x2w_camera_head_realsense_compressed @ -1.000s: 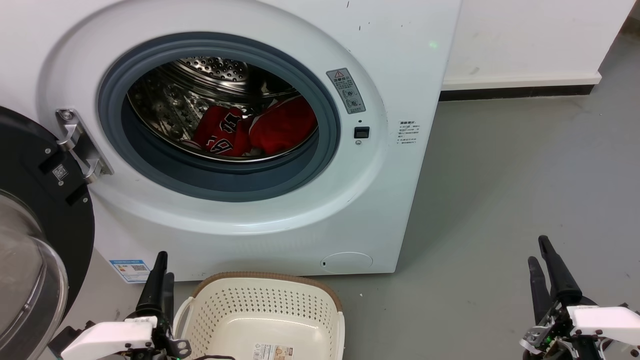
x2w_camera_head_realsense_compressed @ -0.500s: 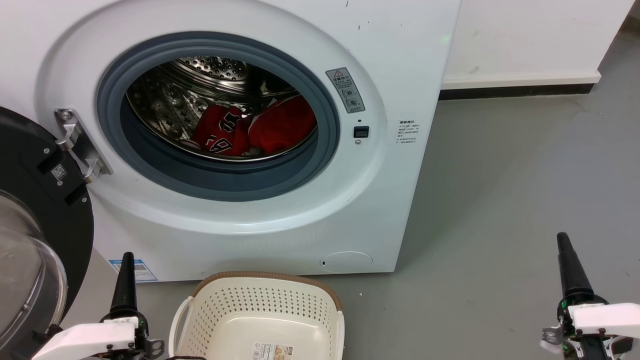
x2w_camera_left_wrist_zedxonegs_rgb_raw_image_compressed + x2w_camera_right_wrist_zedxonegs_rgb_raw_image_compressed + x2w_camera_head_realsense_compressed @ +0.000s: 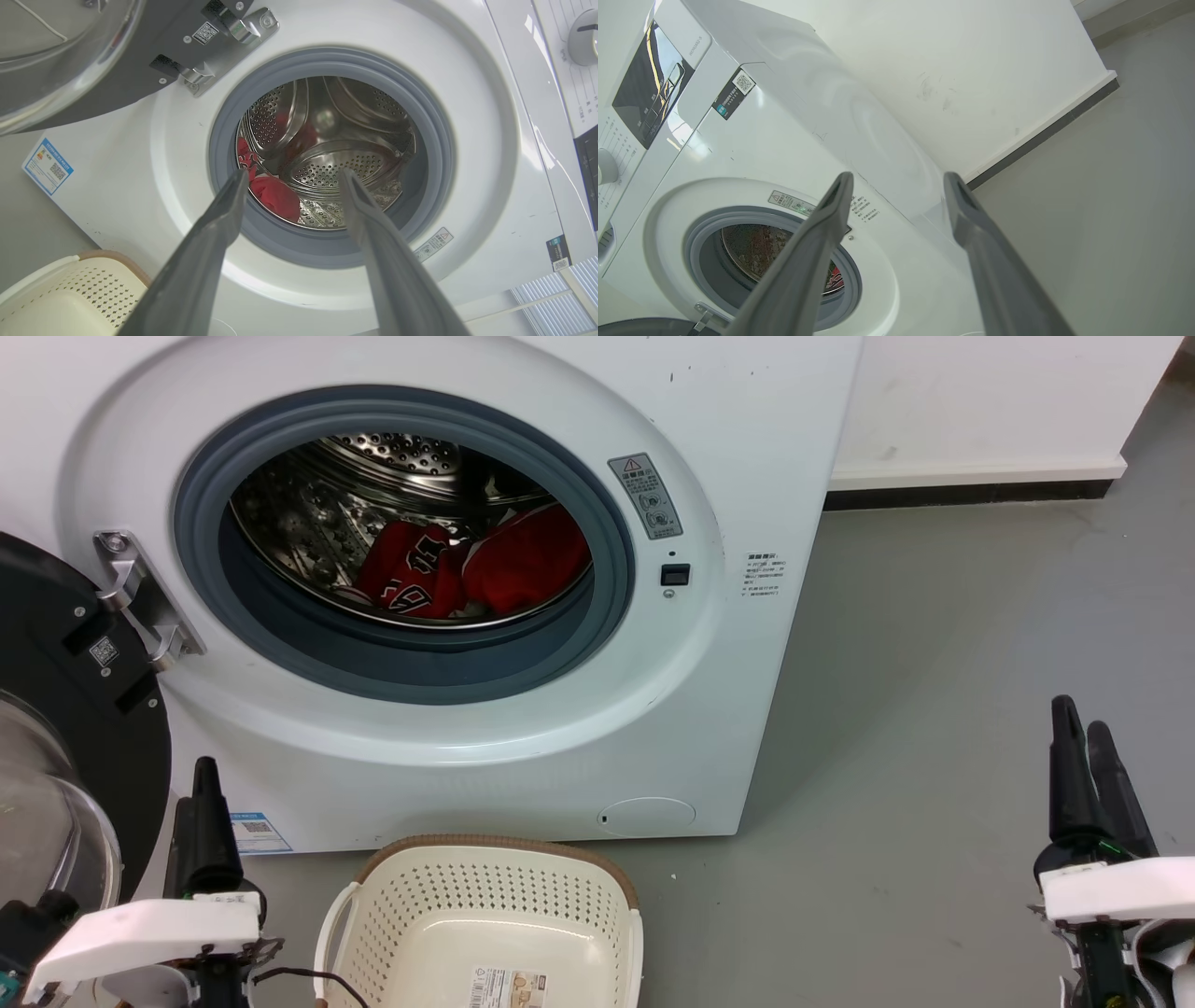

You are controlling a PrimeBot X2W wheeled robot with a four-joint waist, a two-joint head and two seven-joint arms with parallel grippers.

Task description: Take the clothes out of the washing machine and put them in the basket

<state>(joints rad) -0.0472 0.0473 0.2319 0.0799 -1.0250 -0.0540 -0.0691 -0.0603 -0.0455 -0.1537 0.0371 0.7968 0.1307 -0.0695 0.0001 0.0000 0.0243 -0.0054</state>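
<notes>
Since 0.5 s ago: left tool (image 3: pixel 193 784) and right tool (image 3: pixel 1079 714) both sit higher in the head view, each now showing two fingers where one showed. The whole picture has also shifted slightly, so the camera has moved too.

Far left: door (image 3: pixel 84 709) of the washing machine (image 3: pixel 747 448) swung wide open, black frame, glass bowl, hung on a steel hinge (image 3: pixel 140 607).

Left tool: just right of the door, fingers pointing up. In the left wrist view its fingers stand well apart with nothing between them, aimed at the porthole.

Centre: grey seal (image 3: pixel 411 667) rings the steel drum (image 3: pixel 308 523). The clothes (image 3: pixel 476 574) lie inside on the drum's lower part, two red heaps touching, the left one showing lettering.

Below the porthole: basket (image 3: pixel 495 845) on the grey floor (image 3: pixel 934 663), close to the machine front, a label on its bottom.

Far right: right tool over bare floor, well apart from the machine. The right wrist view shows its fingers spread, gripping nothing.
</notes>
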